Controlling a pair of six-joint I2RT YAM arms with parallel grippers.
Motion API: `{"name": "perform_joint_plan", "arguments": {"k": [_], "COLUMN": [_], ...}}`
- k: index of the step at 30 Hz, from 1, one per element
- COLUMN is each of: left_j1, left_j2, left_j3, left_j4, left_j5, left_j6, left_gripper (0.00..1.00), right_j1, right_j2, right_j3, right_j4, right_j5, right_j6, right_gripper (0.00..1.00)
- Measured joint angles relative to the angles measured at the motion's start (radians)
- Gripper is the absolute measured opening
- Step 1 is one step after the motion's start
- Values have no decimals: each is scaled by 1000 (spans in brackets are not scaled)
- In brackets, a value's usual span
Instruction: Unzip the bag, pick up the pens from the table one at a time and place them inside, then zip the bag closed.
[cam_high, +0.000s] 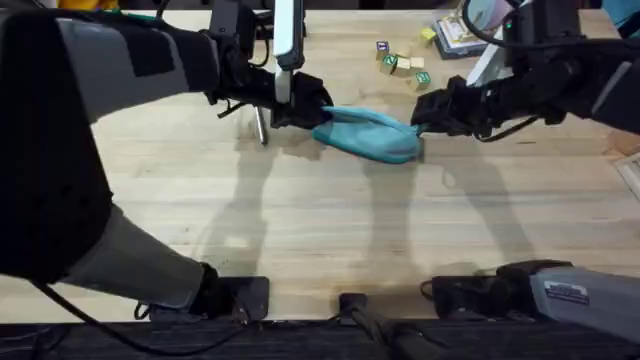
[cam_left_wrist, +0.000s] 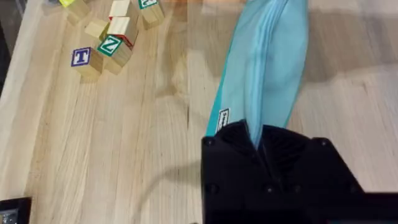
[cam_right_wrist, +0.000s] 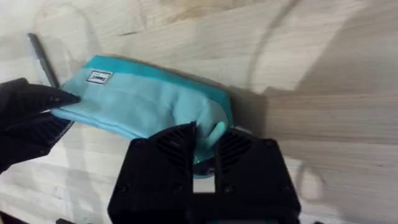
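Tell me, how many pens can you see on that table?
1: a slim silver-grey pen lying on the light wooden table, beside the teal pouch's left-gripper end. Others may be hidden.

On the small wooden letter blocks you can read a blue "T" on one block (cam_left_wrist: 81, 58) and a green "Z" on its neighbour at three o'clock (cam_left_wrist: 111, 46), while the teal fabric pouch's small white tag (cam_left_wrist: 222, 118) stays illegible.

The pale plank table (cam_high: 330, 220) carries pen (cam_high: 261, 126) and letter blocks (cam_high: 402, 66), the bag held above it.
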Motion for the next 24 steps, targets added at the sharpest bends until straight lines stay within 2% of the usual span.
{"name": "perform_joint_plan", "arguments": {"k": [5, 10, 19, 24], "left_j1": [5, 5, 5, 2], "left_j2": [0, 0, 0, 0], "left_j3": [0, 0, 0, 0], "left_j4": [0, 0, -1, 0], "left_j5": [0, 0, 0, 0], "left_j6": [0, 0, 0, 0], "left_gripper": [42, 42, 42, 42], "right_j1": [0, 0, 0, 1], "right_j2": [-51, -54, -63, -118], "right_j3": [0, 0, 0, 0], "right_j4": [0, -5, -5, 6], "right_j5": [0, 1, 0, -19], "right_j6": [-4, -6, -7, -6], "right_gripper": [147, 36, 34, 34]}}
